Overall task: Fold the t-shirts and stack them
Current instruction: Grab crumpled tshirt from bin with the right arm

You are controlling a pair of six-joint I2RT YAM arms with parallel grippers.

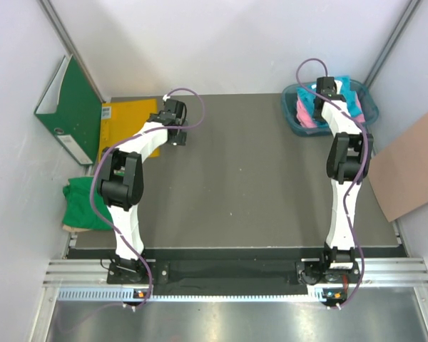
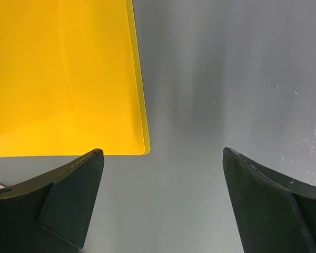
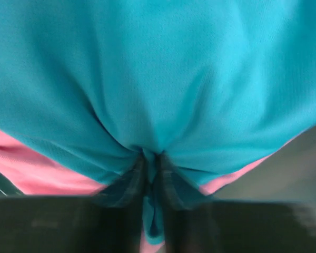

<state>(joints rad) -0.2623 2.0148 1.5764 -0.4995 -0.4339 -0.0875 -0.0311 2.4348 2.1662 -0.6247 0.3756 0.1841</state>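
A turquoise-blue t-shirt (image 1: 354, 94) lies on a pink t-shirt (image 1: 307, 118) in a blue bin (image 1: 292, 122) at the back right. My right gripper (image 1: 321, 100) reaches into the bin. In the right wrist view it (image 3: 151, 163) is shut on a pinched fold of the turquoise shirt (image 3: 158, 74), with the pink shirt (image 3: 31, 168) beneath. A bright green t-shirt (image 1: 85, 203) lies folded at the mat's front left. My left gripper (image 1: 178, 135) is open and empty over the bare mat; in the left wrist view it (image 2: 163, 158) hangs just right of the yellow envelope's corner.
A yellow envelope (image 1: 125, 128) lies at the back left, also shown in the left wrist view (image 2: 63, 74). A green binder (image 1: 71, 110) leans against the left wall. A brown cardboard sheet (image 1: 414, 167) lies at the right. The dark mat (image 1: 250, 178) covers the table.
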